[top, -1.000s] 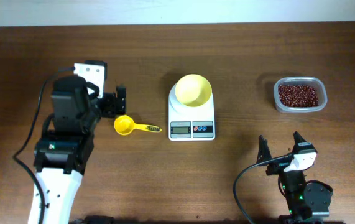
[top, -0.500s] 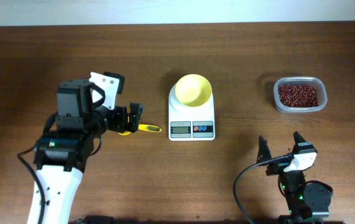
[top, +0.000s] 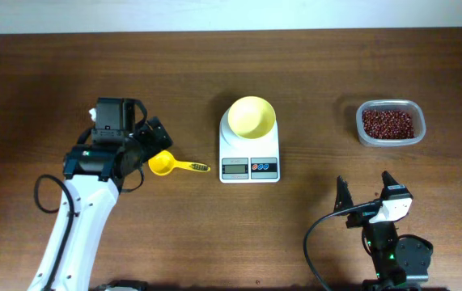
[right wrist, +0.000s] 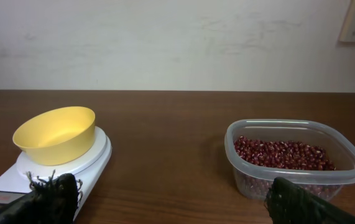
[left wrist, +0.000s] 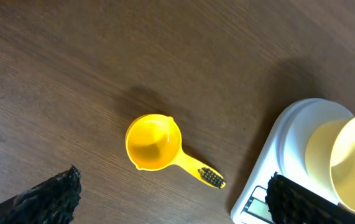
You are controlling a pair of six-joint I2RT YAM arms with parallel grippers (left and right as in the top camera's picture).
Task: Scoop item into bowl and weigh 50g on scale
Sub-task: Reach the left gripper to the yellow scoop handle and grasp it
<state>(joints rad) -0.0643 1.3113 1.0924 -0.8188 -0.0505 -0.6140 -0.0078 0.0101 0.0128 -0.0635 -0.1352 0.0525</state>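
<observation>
Dark red-brown beans [top: 388, 123] fill a clear tub [right wrist: 345, 163] at the far right of the table. The yellow bowl [top: 252, 116] stands empty on the white scale [top: 249, 168] at the middle. A small yellow scoop [top: 163, 163] lies left of the scale, handle pointing right. My left gripper [top: 148, 145] hovers open just above and left of the scoop; in the left wrist view the scoop [left wrist: 154, 142] lies between and ahead of its fingers [left wrist: 46, 198]. My right gripper [top: 364, 190] rests open near the front right, facing the bowl [right wrist: 56, 134] and the beans [right wrist: 286, 154].
The scale's display and its red and blue buttons [top: 264, 168] face the front edge. A pale wall [right wrist: 177, 43] runs behind the table's far edge. Bare wood lies between the scale [right wrist: 93, 163] and the tub.
The left arm's wrist has turned and its gripper has come down closer to the scoop. The scoop has stayed put. The right arm has not moved.
</observation>
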